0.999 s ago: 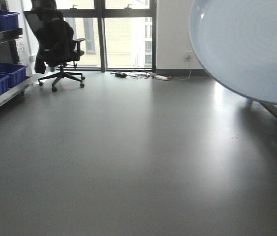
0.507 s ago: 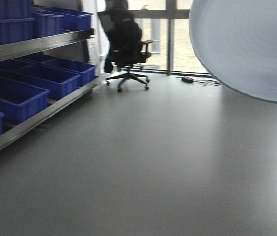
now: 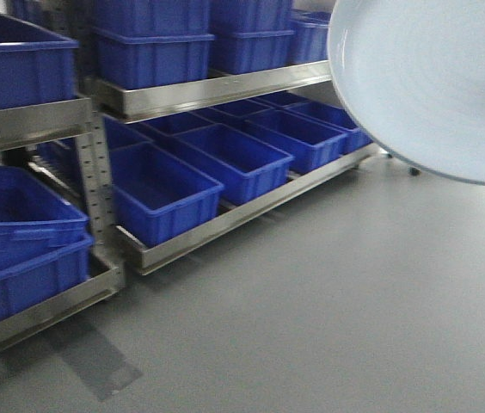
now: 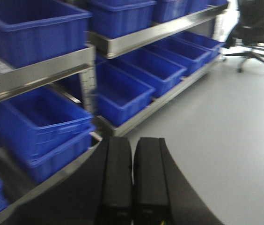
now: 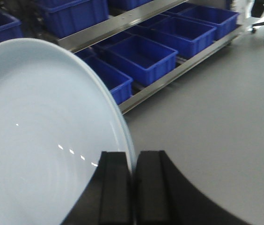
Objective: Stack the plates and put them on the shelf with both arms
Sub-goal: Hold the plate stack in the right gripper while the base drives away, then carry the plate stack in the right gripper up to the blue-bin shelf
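Note:
A large pale blue-white plate (image 3: 432, 82) fills the upper right of the front view, held up off the floor. In the right wrist view the same plate (image 5: 38, 140) spreads to the left, and my right gripper (image 5: 133, 159) is shut on its rim. I cannot tell whether one plate or two are held. My left gripper (image 4: 132, 145) is shut with nothing between its fingers, hanging above the grey floor in front of the shelf (image 4: 38, 75). The metal shelf (image 3: 208, 90) runs along the left of the front view.
Several blue bins (image 3: 161, 194) fill both shelf levels (image 3: 225, 215). Grey floor (image 3: 354, 301) spreads to the right of the rack. A black office chair (image 4: 256, 23) stands far off at the rack's end.
The view has swung left: the window and chair have left the front view and the shelf with blue bins now fills its left side. The plate stays at the upper right.

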Tool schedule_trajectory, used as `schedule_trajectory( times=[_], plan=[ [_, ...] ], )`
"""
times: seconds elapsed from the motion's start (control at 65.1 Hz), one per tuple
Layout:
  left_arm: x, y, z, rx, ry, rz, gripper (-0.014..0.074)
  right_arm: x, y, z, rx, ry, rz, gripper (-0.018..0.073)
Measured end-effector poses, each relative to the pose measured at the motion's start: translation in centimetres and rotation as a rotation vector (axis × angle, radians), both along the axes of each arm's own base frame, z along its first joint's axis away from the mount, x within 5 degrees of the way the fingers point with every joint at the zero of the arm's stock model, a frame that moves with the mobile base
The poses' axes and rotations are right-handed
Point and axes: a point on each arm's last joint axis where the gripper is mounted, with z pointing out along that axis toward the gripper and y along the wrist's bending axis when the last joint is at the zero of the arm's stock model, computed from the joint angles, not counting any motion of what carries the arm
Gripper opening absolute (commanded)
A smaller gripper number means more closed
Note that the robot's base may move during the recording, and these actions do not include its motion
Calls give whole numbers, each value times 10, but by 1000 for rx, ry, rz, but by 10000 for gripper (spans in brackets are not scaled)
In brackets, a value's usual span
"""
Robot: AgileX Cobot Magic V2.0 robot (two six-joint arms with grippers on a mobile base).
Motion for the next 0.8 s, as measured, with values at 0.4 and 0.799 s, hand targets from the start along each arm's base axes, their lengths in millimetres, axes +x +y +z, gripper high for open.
schedule_trajectory(
  times=[0.4,0.799],
  plan=[
    [0,0,0,0,0,0,83,0,0,0,0,0,0,48],
    [0,0,0,0,0,0,83,0,0,0,0,0,0,49]
  ],
)
